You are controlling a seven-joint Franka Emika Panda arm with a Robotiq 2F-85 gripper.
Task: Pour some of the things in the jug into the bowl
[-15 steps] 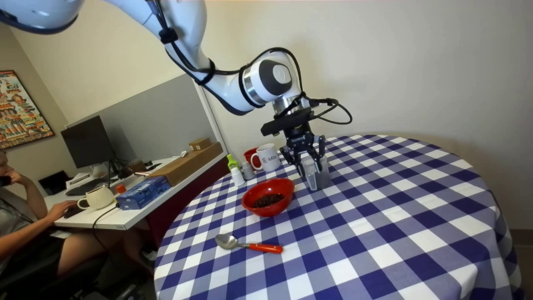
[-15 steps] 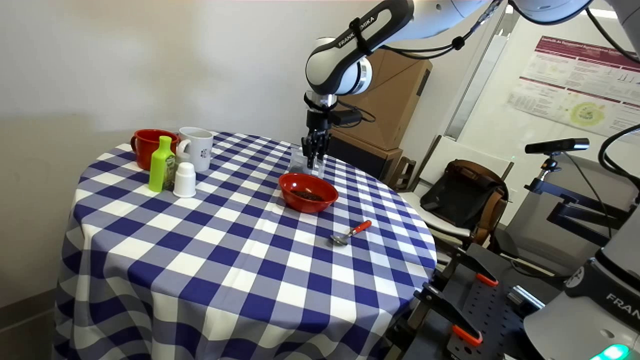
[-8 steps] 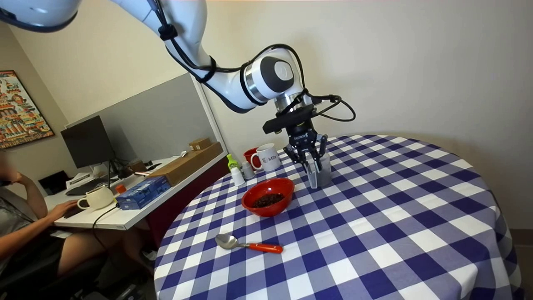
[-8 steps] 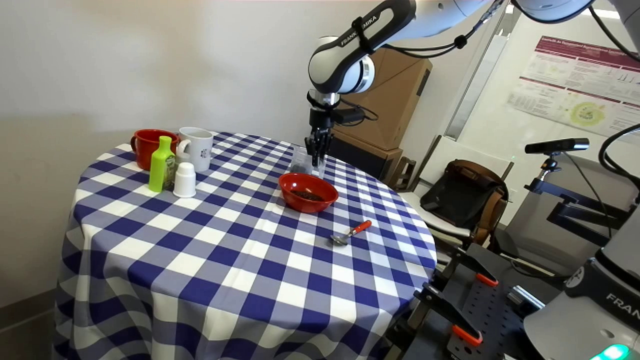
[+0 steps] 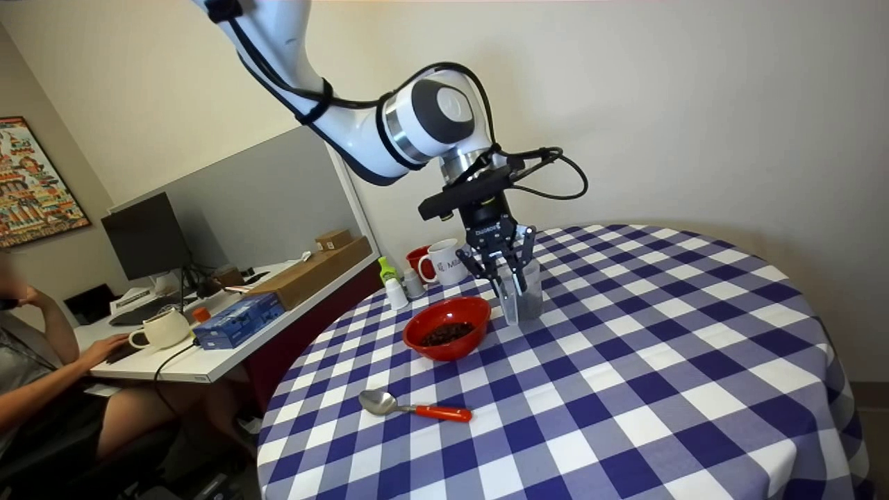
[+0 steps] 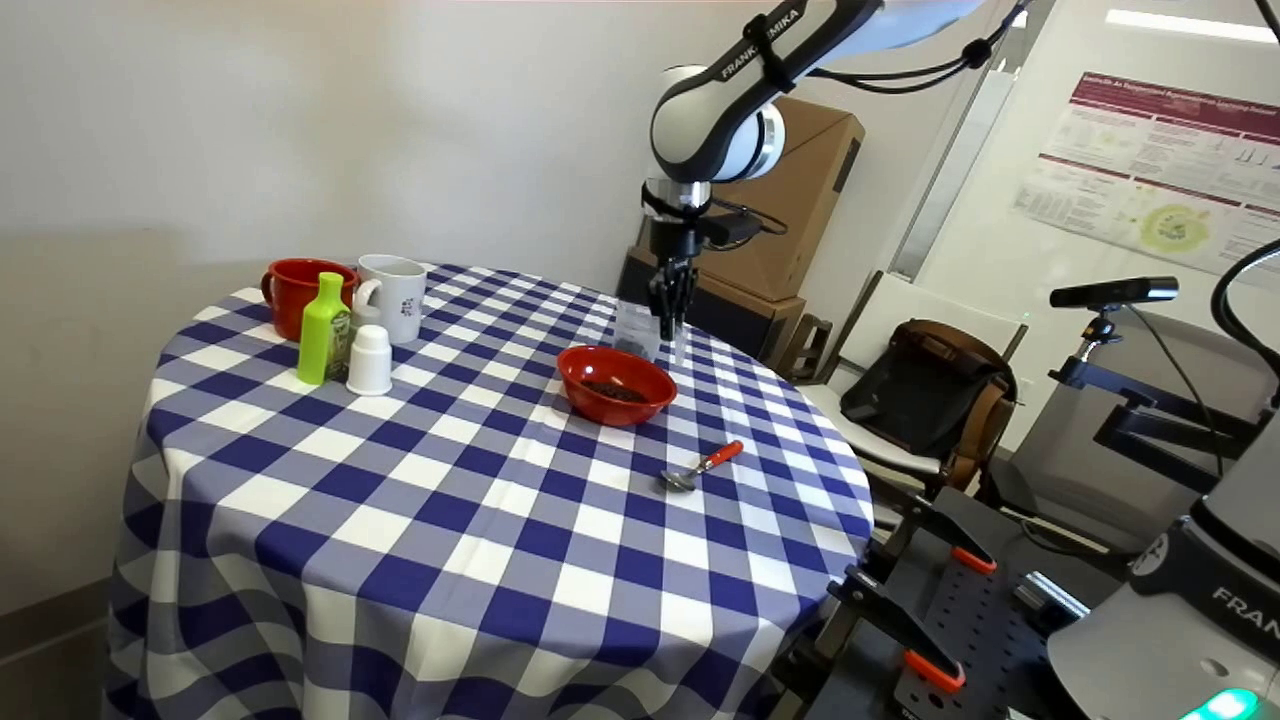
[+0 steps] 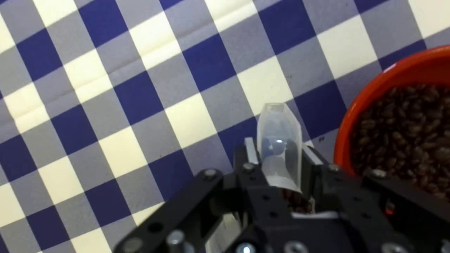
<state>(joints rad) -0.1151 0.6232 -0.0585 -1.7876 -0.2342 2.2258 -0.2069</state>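
Note:
The clear jug [image 5: 531, 297] stands about upright beside the red bowl in both exterior views [image 6: 634, 336]. My gripper [image 5: 510, 288] is shut on the jug's handle [image 7: 277, 133], with a finger on each side of it in the wrist view [image 7: 280, 151]. Dark beans [image 7: 297, 202] show inside the jug, mostly hidden by my gripper. I cannot tell whether the jug's base touches the cloth. The glossy red bowl [image 5: 448, 353] sits on the table with brown beans in it. It also shows in an exterior view [image 6: 610, 410] and at the right of the wrist view [image 7: 344, 144].
A spoon with a red handle [image 5: 441, 414] lies in front of the bowl. A white mug [image 6: 405, 300], a red mug [image 6: 297, 295], a green bottle [image 6: 320, 335] and a white shaker [image 6: 370, 362] stand together near the table's edge. A checkered cloth [image 5: 625, 389] covers the round table.
My gripper and the jug have moved together, mostly in the last half second. In an exterior view the jug shifted left, closer to the bowl. The bowl and spoon have not moved.

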